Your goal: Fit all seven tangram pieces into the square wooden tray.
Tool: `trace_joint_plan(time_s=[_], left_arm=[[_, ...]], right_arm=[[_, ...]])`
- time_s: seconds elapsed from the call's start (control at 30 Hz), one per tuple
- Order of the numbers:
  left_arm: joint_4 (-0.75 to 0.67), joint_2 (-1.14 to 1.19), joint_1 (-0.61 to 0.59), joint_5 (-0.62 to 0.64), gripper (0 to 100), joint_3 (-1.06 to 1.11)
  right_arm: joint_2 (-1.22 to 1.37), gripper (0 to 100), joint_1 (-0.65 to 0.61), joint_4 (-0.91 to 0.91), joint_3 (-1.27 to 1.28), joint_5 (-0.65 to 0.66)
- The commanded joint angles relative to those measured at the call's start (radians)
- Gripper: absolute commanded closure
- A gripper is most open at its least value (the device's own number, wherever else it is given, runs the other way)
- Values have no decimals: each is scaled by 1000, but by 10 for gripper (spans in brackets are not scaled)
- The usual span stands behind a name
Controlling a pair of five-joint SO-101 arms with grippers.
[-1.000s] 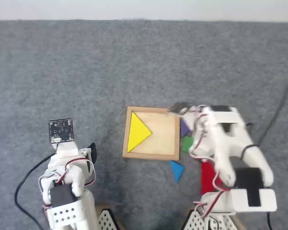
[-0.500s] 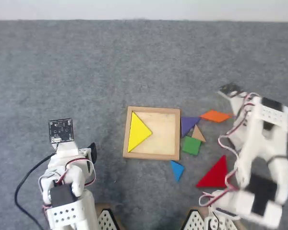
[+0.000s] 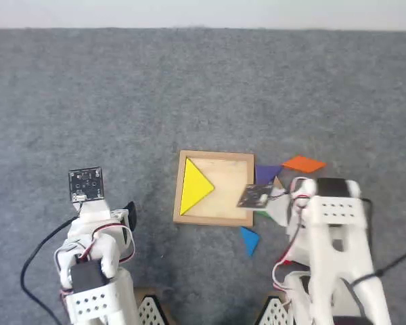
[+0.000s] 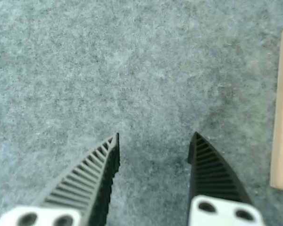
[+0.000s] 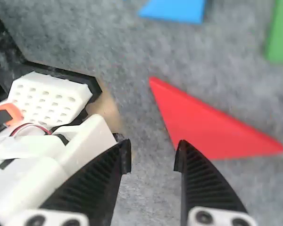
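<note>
While the left pincer (image 4: 153, 136) hangs over the bare grey bench (image 3: 122, 101) with its jaws apart, near the wooden tray's (image 3: 216, 155) left edge, the right pincer (image 5: 152, 143) is spread a little too. It's pointing down close to its own base, with the red triangle (image 5: 212, 127) right off its tips. The blue triangle (image 3: 249, 239) lies just off the tray's near right corner. The yellow triangle (image 3: 193, 186) lies in the tray against its left side. The purple piece (image 3: 266, 173) and orange piece (image 3: 302, 163) lie outside the right rim, farthest back.
</note>
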Motion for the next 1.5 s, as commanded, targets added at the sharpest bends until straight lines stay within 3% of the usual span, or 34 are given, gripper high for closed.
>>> trace_joint_plan(time_s=[0.0, 0.17, 0.3, 0.53, 0.77, 0.9, 1.1, 1.23, 1.47], left_arm=[[5, -18, -5, -6, 766, -10], [5, -18, -5, -6, 766, -10], [5, -18, -5, -6, 766, -10], [5, -18, -5, -6, 766, -10], [5, -18, -5, -6, 766, -10], [5, -18, -5, -6, 766, -10], [5, -18, -5, -6, 766, -10], [5, -18, -5, -6, 766, -10], [5, -18, -5, -6, 766, -10]], right_arm=[[166, 830, -81, -21, -32, -9], [461, 830, -62, -90, -78, -23], [622, 830, 65, -266, -143, -186], [745, 830, 352, -429, -334, -282], [774, 830, 481, -472, -534, -311], [762, 830, 506, -437, -624, -396], [677, 830, 472, -232, -726, -456], [561, 830, 397, -254, -727, -598], [464, 830, 254, -289, -644, -980]])
